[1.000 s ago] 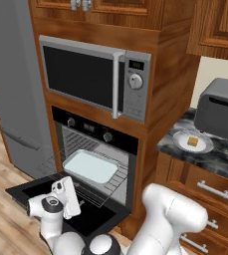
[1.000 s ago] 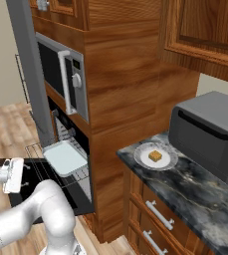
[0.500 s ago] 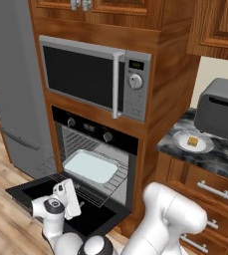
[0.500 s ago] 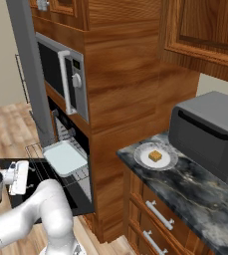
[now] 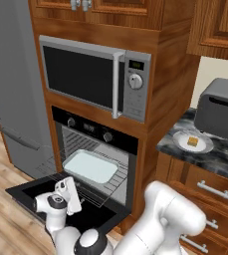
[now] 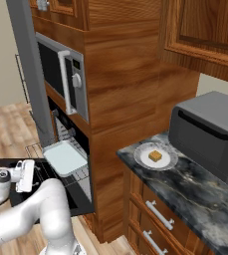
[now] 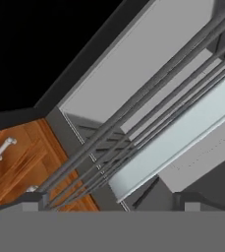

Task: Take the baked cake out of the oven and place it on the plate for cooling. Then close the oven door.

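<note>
Drifted slightly right, the spread claw (image 5: 69,195) hangs over the oven door (image 5: 41,193); cake (image 5: 192,142) sits on plate (image 5: 181,138).

The white arm bends low from its base, its forearm reaching out and down to the robot's left with the elbow bulking large behind. The gripper (image 5: 71,195) sits at the end of a dark-jointed wrist, its white hand tilted slightly. Its two dark fingers (image 7: 33,200) stand spread wide apart with nothing between them.
</note>
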